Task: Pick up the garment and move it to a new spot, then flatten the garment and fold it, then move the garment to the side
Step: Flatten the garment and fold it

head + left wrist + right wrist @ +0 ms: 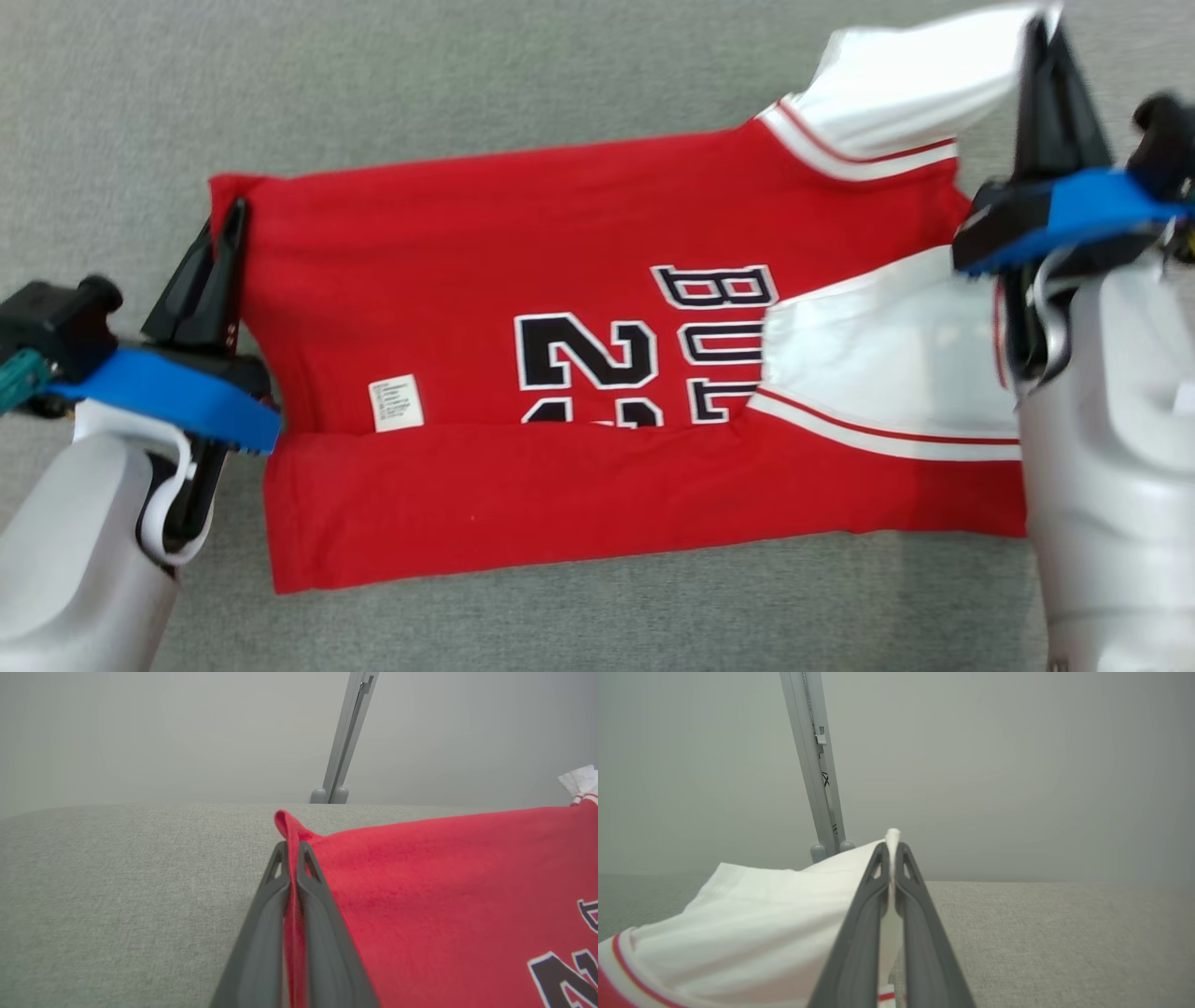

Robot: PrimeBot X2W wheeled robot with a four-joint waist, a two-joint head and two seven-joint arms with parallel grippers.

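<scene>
Right gripper (891, 848) on garment (761, 914), post (816, 765) beyond

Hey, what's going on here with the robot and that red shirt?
A two-armed robot is partway through folding a red jersey on a grey fabric surface. Its left gripper is shut on the jersey's far hem corner, and its right gripper is shut on the white sleeve at the other end, holding it raised. The near long edge already lies folded over the lettering.
</scene>
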